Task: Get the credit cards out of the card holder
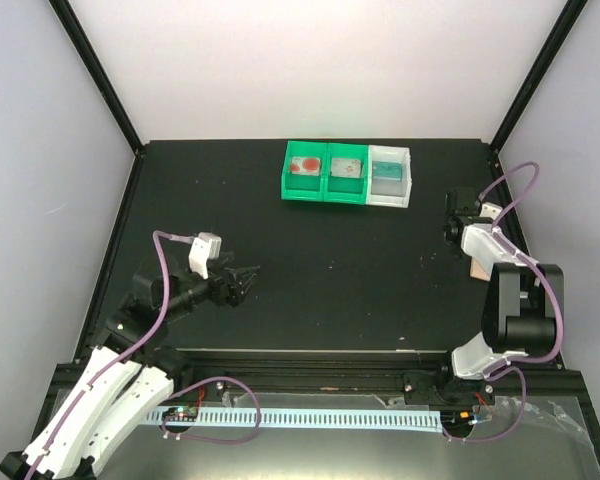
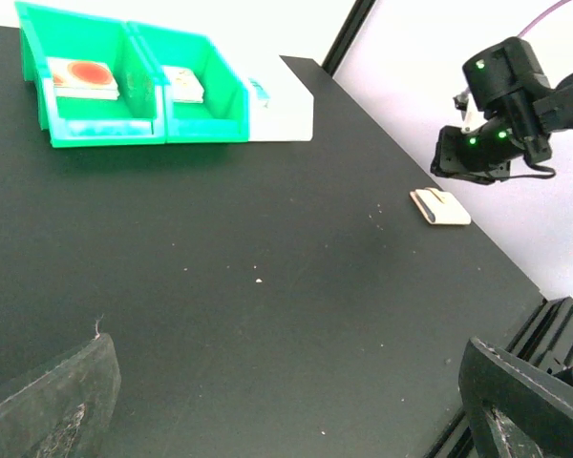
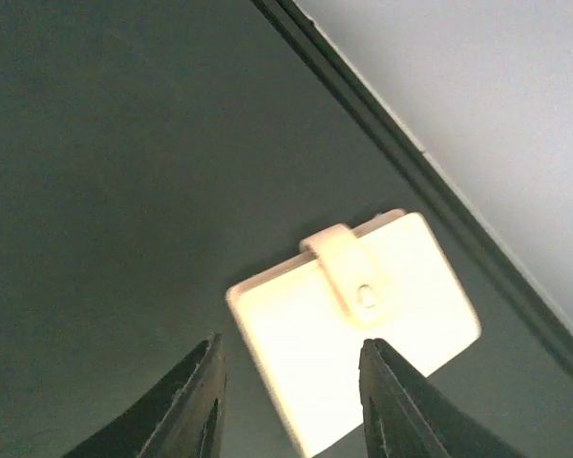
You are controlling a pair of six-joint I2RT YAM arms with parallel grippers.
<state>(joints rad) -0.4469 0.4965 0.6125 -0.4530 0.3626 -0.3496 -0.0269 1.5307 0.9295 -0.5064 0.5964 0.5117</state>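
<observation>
The card holder (image 3: 353, 320) is a flat tan-pink wallet lying closed on the black table near the right edge, its tab snapped over the front. It also shows in the left wrist view (image 2: 440, 206) and, partly under the right arm, in the top view (image 1: 477, 268). No credit card shows; any inside are hidden by the closed cover. My right gripper (image 3: 290, 342) is open and empty, hovering just above the holder with its fingers (image 3: 196, 401) apart and clear of it. It also shows in the top view (image 1: 454, 230). My left gripper (image 1: 244, 284) is wide open and empty over the left of the table, far from the holder.
Two green bins (image 1: 325, 172) and a white bin (image 1: 390, 176) stand in a row at the back centre, each with small items inside. The table's right rail (image 3: 430, 181) runs close behind the holder. The right arm (image 2: 516, 91) hangs over that corner.
</observation>
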